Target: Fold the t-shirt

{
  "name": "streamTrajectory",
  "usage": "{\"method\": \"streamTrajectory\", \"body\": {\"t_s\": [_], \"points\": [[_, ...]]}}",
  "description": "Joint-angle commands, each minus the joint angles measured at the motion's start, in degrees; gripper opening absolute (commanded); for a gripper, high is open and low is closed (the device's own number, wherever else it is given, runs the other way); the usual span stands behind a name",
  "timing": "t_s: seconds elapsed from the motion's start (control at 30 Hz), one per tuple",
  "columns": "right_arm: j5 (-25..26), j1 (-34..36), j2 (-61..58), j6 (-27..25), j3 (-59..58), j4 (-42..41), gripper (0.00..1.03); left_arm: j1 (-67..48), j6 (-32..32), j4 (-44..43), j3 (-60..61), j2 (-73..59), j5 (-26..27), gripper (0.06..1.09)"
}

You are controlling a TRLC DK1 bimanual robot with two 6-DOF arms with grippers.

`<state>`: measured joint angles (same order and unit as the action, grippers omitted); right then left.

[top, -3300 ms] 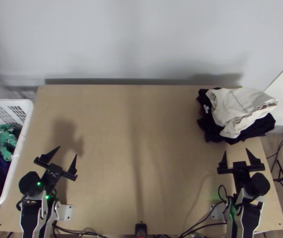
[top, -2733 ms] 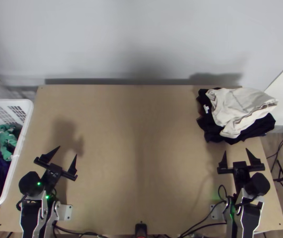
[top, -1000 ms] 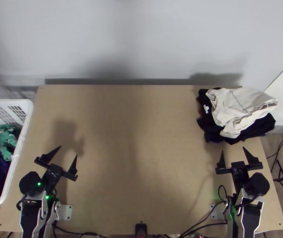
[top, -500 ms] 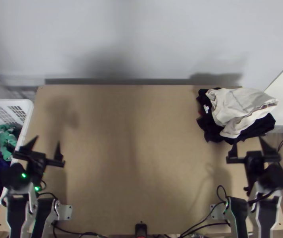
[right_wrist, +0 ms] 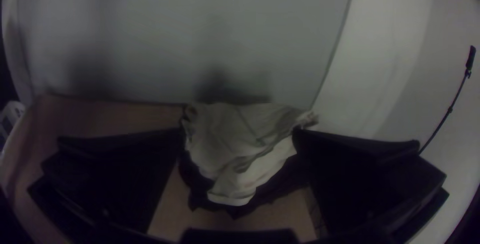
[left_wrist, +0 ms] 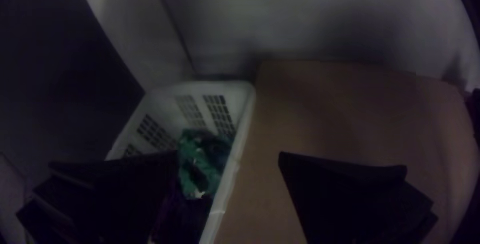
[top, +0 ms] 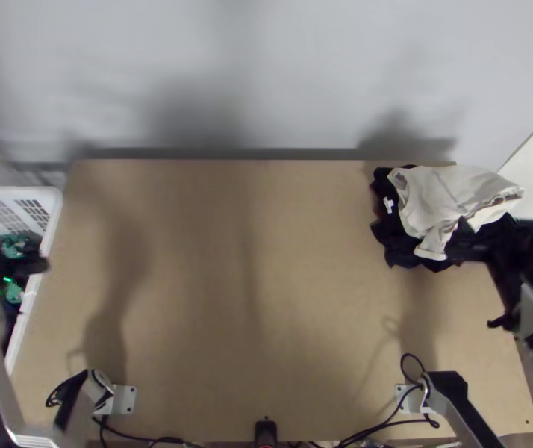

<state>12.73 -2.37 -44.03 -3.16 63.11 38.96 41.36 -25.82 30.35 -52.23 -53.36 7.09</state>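
T-shirt: can't single it out; likely the green cloth [left_wrist: 192, 153] or purple cloth [left_wrist: 172, 211], bunched in basket [top: 52, 216], 9 o'clock.
Left hand [left_wrist: 229, 155]: wide open, empty, 9 o'clock.
Right hand [right_wrist: 239, 131]: wide open, empty, 3 o'clock.
Fold: judged unstarted; pick, spread, fold remain.
Worktop [top: 281, 299]: light wood; pale garment [top: 446, 194] atop black cloth [top: 397, 245], 2 o'clock.
Room: grey wall [top: 266, 75], 12 o'clock.

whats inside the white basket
In the white basket lie a bunched green cloth and, beside it, dark purple cloth. Whatever lies beneath them is covered and can't be seen.
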Motion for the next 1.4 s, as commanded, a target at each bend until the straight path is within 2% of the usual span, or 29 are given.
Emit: {"method": "streamTrajectory", "body": {"t_s": [0.0, 0.23, 0.6, 0.8, 1.2, 1.37], "points": [[2.9, -3.2, -9.2, 5.5, 15.6, 9.7, 0.99, 16.0, -3.4, 6.9, -15.4, -23.1, 2.3, 1.03], [3.6, -3.9, -11.2, 5.0, 20.4, 13.1, 0.99, 19.9, -12.3, 8.6, -20.9, -38.6, 2.2, 1.03], [3.6, -5.3, -13.4, 5.5, 25.7, 14.7, 0.98, 18.8, -13.3, 14.7, -42.7, -64.3, 1.6, 1.00], [3.8, -5.2, -14.8, 5.4, 27.8, 15.4, 0.98, 16.1, -13.9, 22.7, -54.8, -77.3, 0.0, 1.00], [4.2, -4.5, -16.1, 5.4, 30.0, 16.7, 0.98, 13.7, -13.6, 15.7, -59.6, -88.1, -8.5, 1.00], [4.2, -4.0, -16.3, 5.4, 30.5, 16.8, 0.98, 13.1, -13.4, 15.4, -64.1, -92.9, -10.3, 1.00]]}}
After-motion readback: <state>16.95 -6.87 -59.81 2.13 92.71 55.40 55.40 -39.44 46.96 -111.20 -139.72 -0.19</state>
